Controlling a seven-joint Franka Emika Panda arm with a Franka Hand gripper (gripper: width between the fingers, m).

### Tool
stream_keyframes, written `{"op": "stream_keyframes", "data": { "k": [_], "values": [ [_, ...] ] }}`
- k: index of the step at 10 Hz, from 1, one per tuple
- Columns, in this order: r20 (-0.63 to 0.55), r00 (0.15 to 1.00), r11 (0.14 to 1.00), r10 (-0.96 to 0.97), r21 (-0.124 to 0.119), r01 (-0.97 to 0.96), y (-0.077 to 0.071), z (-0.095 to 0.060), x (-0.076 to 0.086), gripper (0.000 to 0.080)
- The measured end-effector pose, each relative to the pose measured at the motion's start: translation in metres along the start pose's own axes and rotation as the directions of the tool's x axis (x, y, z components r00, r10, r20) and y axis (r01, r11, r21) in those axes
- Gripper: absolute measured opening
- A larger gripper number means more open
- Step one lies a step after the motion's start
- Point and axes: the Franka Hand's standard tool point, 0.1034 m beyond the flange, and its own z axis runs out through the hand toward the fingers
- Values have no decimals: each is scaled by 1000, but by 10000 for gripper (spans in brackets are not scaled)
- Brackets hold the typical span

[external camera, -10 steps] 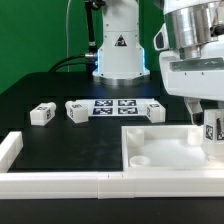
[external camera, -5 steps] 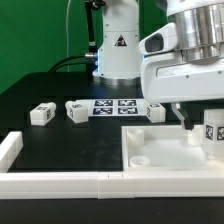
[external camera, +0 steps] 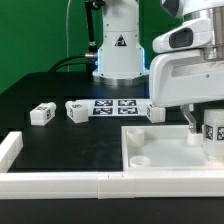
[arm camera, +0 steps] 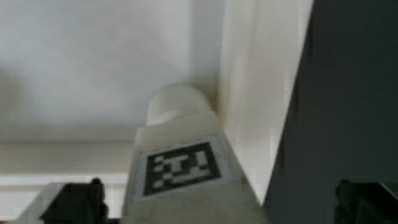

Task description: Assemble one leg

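Observation:
One white leg (external camera: 213, 132) with a marker tag stands upright in the near right corner of the large white tray-like piece (external camera: 160, 150). My gripper (external camera: 204, 120) hangs just over it. In the wrist view the leg (arm camera: 187, 150) rises between my two dark fingertips (arm camera: 71, 203), with a gap on each side, so my gripper (arm camera: 217, 205) is open around it and not touching. Three more legs lie on the black table: two at the exterior view's left (external camera: 41, 114) (external camera: 77, 110) and one by the tray's far edge (external camera: 157, 112).
The marker board (external camera: 115, 107) lies flat behind the tray, between the loose legs. A low white wall (external camera: 60, 182) runs along the front edge, with a short upright piece (external camera: 9, 150) at the left. The robot base (external camera: 118, 50) stands at the back.
My hand shifted slightly toward the exterior view's right and kept about the same height over the tray's right corner. The upright leg has stayed where it was.

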Motion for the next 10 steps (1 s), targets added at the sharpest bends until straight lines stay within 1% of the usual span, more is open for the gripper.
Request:
{"op": "stream_keyframes", "data": {
  "k": [1, 2, 3, 4, 5, 6, 8, 9, 10],
  "values": [
    [0, 1000, 1000, 3, 0, -3, 0, 0, 0, 649],
    [0, 1000, 1000, 3, 0, -3, 0, 0, 0, 551],
    [0, 1000, 1000, 3, 0, -3, 0, 0, 0, 417],
    [0, 1000, 1000, 5, -3, -5, 3, 0, 0, 417],
    [-1, 1000, 1000, 10, -7, -10, 7, 0, 0, 303],
    [0, 1000, 1000, 10, -7, -10, 7, 0, 0, 297],
    [-13, 992, 993, 122, -6, -122, 10, -1, 3, 297],
    [-18, 959, 959, 283, 5, -283, 7, -1, 4, 297],
    [-19, 906, 907, 422, 10, -422, 6, -2, 5, 297]
  ]
}}
